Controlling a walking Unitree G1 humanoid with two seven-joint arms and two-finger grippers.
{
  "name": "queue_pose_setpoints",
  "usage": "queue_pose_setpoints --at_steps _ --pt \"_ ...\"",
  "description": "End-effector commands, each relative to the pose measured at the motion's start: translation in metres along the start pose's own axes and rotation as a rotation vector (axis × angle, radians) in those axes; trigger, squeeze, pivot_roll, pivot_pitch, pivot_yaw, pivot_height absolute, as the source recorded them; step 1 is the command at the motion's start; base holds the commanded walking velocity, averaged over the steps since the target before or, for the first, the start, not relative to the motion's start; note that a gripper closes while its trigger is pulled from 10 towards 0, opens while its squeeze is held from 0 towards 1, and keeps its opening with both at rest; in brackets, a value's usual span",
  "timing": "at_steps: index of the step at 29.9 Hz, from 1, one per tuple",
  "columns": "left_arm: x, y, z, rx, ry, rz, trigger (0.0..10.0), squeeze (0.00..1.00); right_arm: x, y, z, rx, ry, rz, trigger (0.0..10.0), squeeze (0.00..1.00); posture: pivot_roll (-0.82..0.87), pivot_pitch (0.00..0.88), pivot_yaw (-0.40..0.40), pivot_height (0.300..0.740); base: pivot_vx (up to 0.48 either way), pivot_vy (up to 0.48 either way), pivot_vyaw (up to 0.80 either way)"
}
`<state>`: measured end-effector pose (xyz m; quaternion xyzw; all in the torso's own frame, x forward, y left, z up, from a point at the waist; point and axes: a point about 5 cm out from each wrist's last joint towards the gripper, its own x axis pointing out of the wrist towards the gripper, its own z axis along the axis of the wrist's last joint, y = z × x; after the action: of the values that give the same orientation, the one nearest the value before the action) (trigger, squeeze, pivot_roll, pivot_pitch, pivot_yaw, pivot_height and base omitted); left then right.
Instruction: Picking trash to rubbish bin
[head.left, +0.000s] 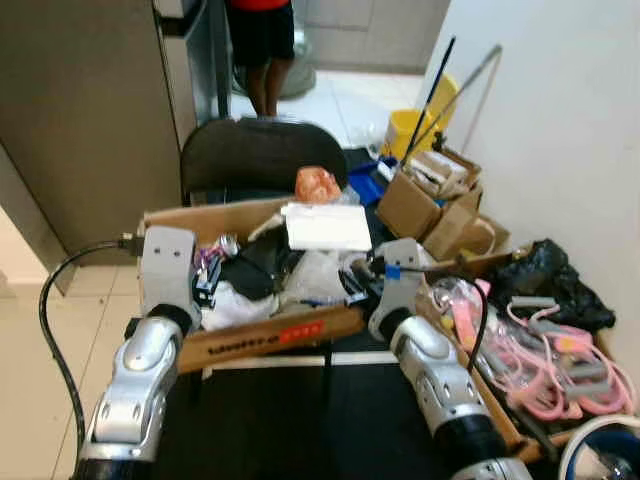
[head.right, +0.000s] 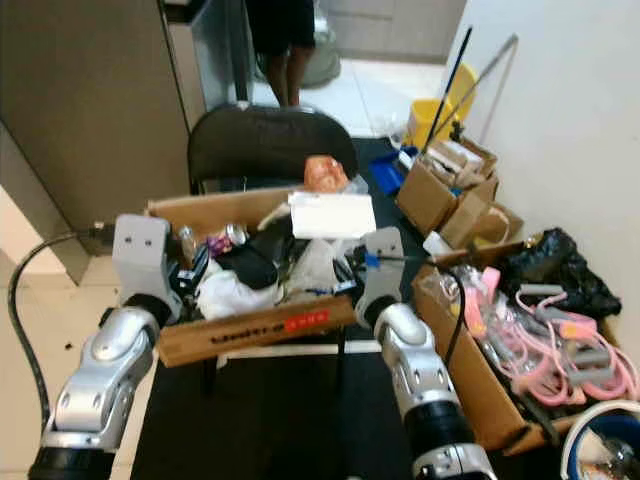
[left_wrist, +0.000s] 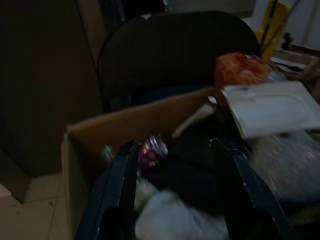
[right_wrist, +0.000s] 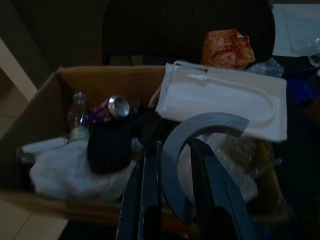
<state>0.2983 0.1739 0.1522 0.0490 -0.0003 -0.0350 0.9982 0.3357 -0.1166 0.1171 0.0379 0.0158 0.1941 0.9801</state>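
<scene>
Grey ring of trash sits clamped in the right end effector, poised above the cardboard box serving as bin. Left end effector hovers over that box, fingers apart and empty. Delivery looks nearly done; only the release remains.

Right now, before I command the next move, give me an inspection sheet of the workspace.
Surface: black chair carrying the box.
Job's things: cardboard box heaped with trash; grey tape roll between the right fingers.
Clutter: white foam tray, orange wrapper, can, bottle, white bag.
Grippers: left gripper open over the box; right gripper shut on the tape roll.
Cables: black cable at the left arm.
Surroundings: boxes with pink hangers, yellow mop bucket, person's legs beyond.
</scene>
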Motion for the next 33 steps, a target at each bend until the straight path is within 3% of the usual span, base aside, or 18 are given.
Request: queue_pose_setpoints --at_steps 1,14,17,21,27,31,33 --pt "0.0 -0.002 -0.003 0.009 0.017 -0.004 10.0 0.0 -0.002 -0.006 -0.003 -0.005 0.011 -0.018 10.0 0.0 0.08 0.113 -0.056 0.74 0.439 0.0 0.0" --pt "-0.005 0.001 0.001 0.017 0.015 -0.05 10.0 0.0 0.003 -0.004 0.0 -0.003 0.002 0.014 10.0 0.0 0.1 0.087 -0.059 0.74 0.364 0.0 0.0" --pt "-0.007 -0.011 0.001 0.07 0.088 -0.308 10.0 0.0 0.009 0.003 0.003 0.002 0.0 0.093 10.0 0.0 0.1 0.09 -0.061 0.74 0.0 0.0 0.0" --pt "-0.019 -0.02 -0.005 0.101 0.211 -0.531 10.0 0.0 0.015 0.012 0.004 -0.041 0.015 0.169 10.0 0.0 0.09 0.094 -0.06 0.74 0.0 0.0 0.0" --pt "-0.031 -0.02 -0.011 0.091 0.343 -0.654 10.0 0.0 0.022 0.026 0.002 -0.087 0.06 0.321 10.0 0.0 0.1 0.097 -0.067 0.74 0.0 0.0 0.0" --pt "-0.038 -0.017 -0.013 0.054 0.447 -0.689 10.0 0.0 0.023 0.038 -0.008 -0.166 0.162 0.49 10.0 0.0 0.1 0.094 -0.073 0.74 0.0 0.0 0.0" --pt "-0.041 -0.013 -0.016 0.086 0.493 -0.68 10.0 0.0 0.026 0.043 -0.009 -0.187 0.188 0.529 10.0 0.0 0.11 0.089 -0.078 0.74 0.0 0.0 0.0"
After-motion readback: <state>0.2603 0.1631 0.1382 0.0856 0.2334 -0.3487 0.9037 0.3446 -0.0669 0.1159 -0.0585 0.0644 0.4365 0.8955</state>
